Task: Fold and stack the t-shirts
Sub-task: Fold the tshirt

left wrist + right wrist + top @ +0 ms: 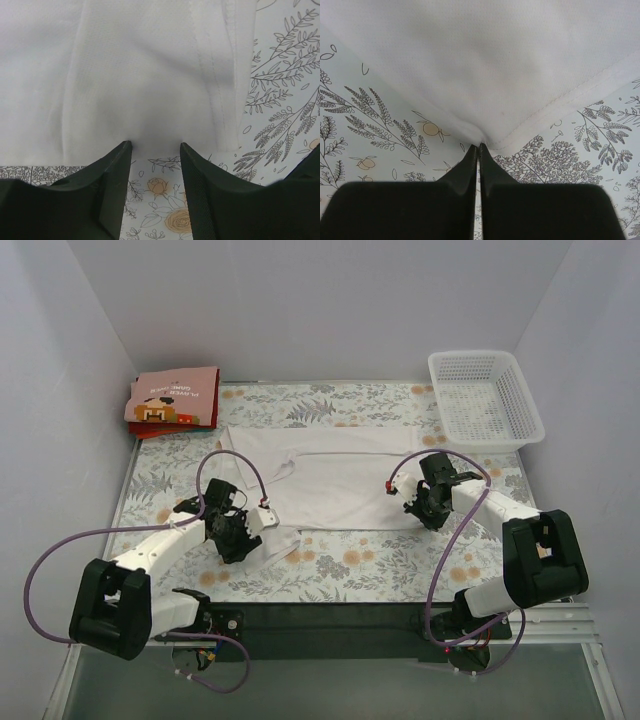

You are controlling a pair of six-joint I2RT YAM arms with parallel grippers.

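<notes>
Both reach forward, low — right claw (479, 146) pinching white t-shirt (330, 475), left claw (155, 145) half-open at its edge.

1. Middle of the top view: the shirt (330, 475) lies flat and low, with open air above it.
2. Upper left: a folded stack (173, 400) fills the corner by the back wall (320, 310).
3. Upper right: the basket (472, 354) stands taller, blocking that corner.
4. Lower centre: bare table (380, 560) lies free between the left arm (160, 550) and right arm (500, 510).
5. The strip between shirt and basket looks passable, though narrow.
</notes>
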